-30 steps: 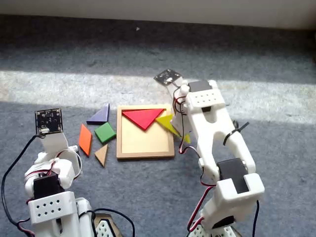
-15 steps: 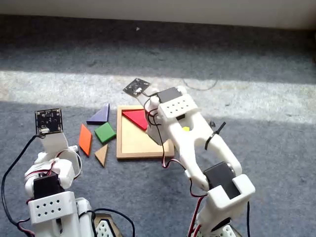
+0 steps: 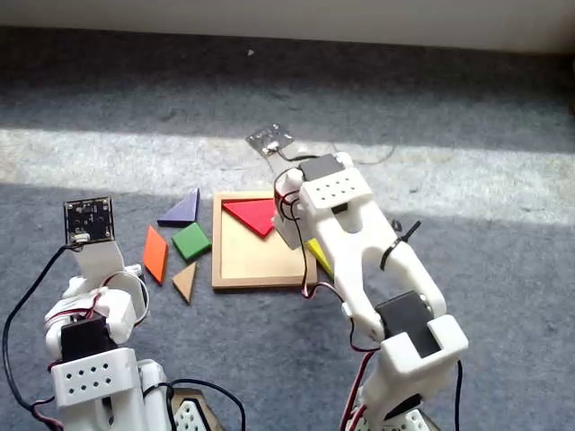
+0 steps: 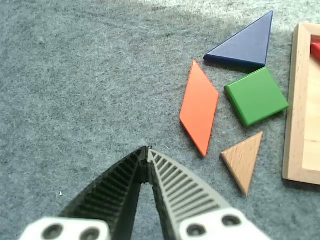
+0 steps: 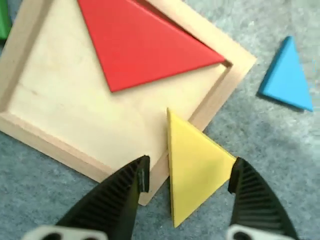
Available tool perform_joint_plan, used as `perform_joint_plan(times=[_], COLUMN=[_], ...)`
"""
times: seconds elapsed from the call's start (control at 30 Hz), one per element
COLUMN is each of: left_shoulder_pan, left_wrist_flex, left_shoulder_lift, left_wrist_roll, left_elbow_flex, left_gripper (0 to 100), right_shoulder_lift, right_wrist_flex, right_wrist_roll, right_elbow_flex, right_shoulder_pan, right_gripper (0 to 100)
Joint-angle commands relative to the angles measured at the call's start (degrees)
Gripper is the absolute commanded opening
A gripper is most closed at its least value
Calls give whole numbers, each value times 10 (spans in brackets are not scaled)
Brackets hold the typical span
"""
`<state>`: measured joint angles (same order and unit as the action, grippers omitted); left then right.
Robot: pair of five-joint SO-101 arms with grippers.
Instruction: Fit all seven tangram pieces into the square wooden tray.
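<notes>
The square wooden tray (image 3: 252,262) holds a red triangle (image 3: 251,214) in its far part. My right gripper (image 5: 189,175) is open above the tray's (image 5: 60,110) right rim, with a yellow triangle (image 5: 195,165) between its fingers; that piece lies across the rim, half on the carpet. The same yellow triangle (image 3: 319,255) peeks out beside the right arm. Left of the tray lie a purple triangle (image 4: 245,44), a green square (image 4: 256,95), an orange parallelogram (image 4: 199,107) and a tan triangle (image 4: 243,157). My left gripper (image 4: 146,155) is shut on nothing, over carpet near the orange piece.
A blue triangle (image 5: 286,77) lies on the grey carpet beyond the tray's right corner. The right arm (image 3: 359,242) stretches over the tray's right side. The left arm (image 3: 90,314) stands at the near left. Bare carpet lies all around.
The right arm swung left over the tray, then back to its right edge. The yellow triangle now lies closer to the tray's near right corner. The left arm kept still.
</notes>
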<state>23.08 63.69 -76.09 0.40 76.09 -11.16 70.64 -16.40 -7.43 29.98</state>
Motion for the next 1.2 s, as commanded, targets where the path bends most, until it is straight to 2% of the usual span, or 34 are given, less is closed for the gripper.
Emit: perform_joint_plan(times=[0.0,0.3,0.5,0.9,1.17], left_shoulder_pan=[6,6,6,6,4], left_wrist_flex=[-12,-12,-12,-12,-12], left_shoulder_lift=[-5,-5,-5,-5,-5], left_wrist_roll=[-4,-4,-4,-4,-4], left_elbow_flex=[-20,-20,-20,-20,-20], left_gripper=[8,8,8,8,8], right_shoulder_lift=[-22,-84,-82,-82,-84], right_wrist_flex=[-19,-36,-31,-10,-15], right_wrist_roll=[11,9,7,-5,-18], right_elbow_flex=[5,7,34,80,84], right_shoulder_pan=[-7,-22,-46,-104,-136], right_gripper=[249,242,98,87,36])
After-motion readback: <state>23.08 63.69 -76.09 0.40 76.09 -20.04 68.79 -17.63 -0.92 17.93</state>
